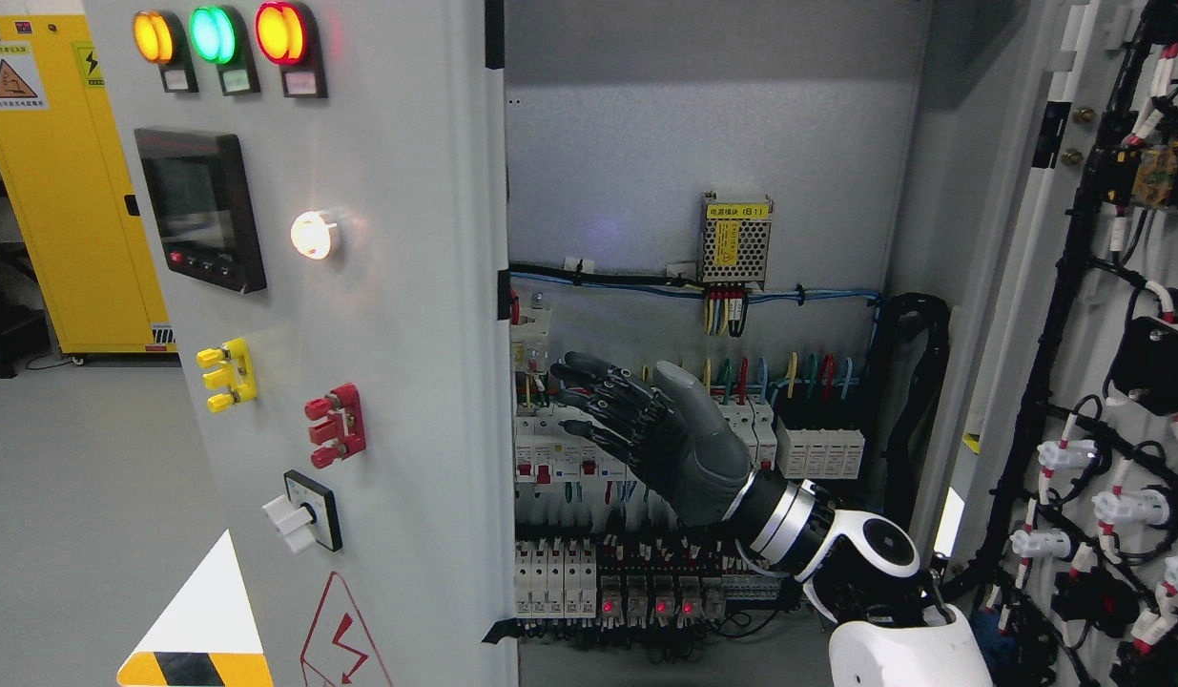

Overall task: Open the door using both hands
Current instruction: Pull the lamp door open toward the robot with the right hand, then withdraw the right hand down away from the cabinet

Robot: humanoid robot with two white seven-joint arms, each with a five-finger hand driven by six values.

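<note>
Nearest to me, at the bottom right of the frame, the robot's white forearm comes in and rises leftward to its right hand (636,420), dark grey and black, in the middle of the picture. The fingers (598,386) are stretched out and a little spread, pointing left toward the free edge of the left door (407,334); they hold nothing, and I cannot tell whether the tips touch that edge or stop just short. No left arm shows anywhere.

That left door fills the left half of the frame, already partly open toward me. It is a grey sheet-metal panel carrying three lamps (217,38) in amber, green and red at the upper left, a small dark screen (202,205), a lit white lamp (312,235), a yellow switch (228,375), a red switch (339,425) and a rotary knob (302,512). With that hardware and its wiring I would judge it stiff and fairly heavy, swinging slowly on its hinges, its painted face too slick for a flat push. The best hold looks to be the vertical free edge at mid-frame, fingers hooked behind the lip, well clear of the switches.

The right door (1104,382) stands swung open at the right edge, its inside laced with black cable and white connectors. Between them the cabinet (703,143) shows rows of breakers (550,458) and coloured wires.
</note>
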